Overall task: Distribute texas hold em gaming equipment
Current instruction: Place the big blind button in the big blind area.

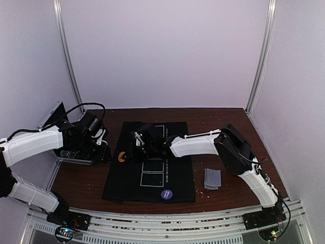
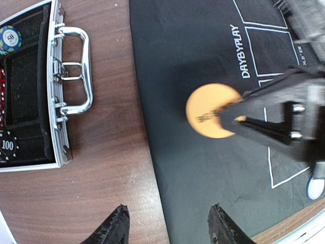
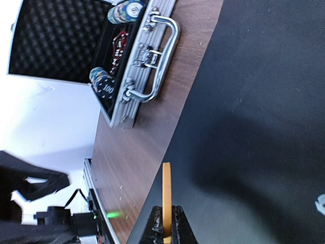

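Note:
My right gripper [image 3: 166, 223] is shut on an orange disc [image 3: 166, 195], seen edge-on between its pads near the left edge of the black playing mat [image 3: 264, 101]. The left wrist view shows the disc's [image 2: 210, 109] flat face with the right fingers [image 2: 254, 122] clamped on it. Whether the disc touches the mat I cannot tell. My left gripper [image 2: 170, 226] is open and empty, straddling the mat's [image 2: 203, 51] edge beside the open silver case [image 2: 66, 101]. The case holds teal, red and black chips [image 2: 7, 145]. From above, the orange disc [image 1: 121, 157] sits between both grippers.
A purple-blue disc [image 1: 166, 194] lies at the mat's [image 1: 127, 183] near edge. Grey cards [image 1: 213, 178] lie on the brown table [image 1: 81, 180] to the mat's right. The case [image 1: 76, 152] stands at the far left, lid up. White walls enclose the table.

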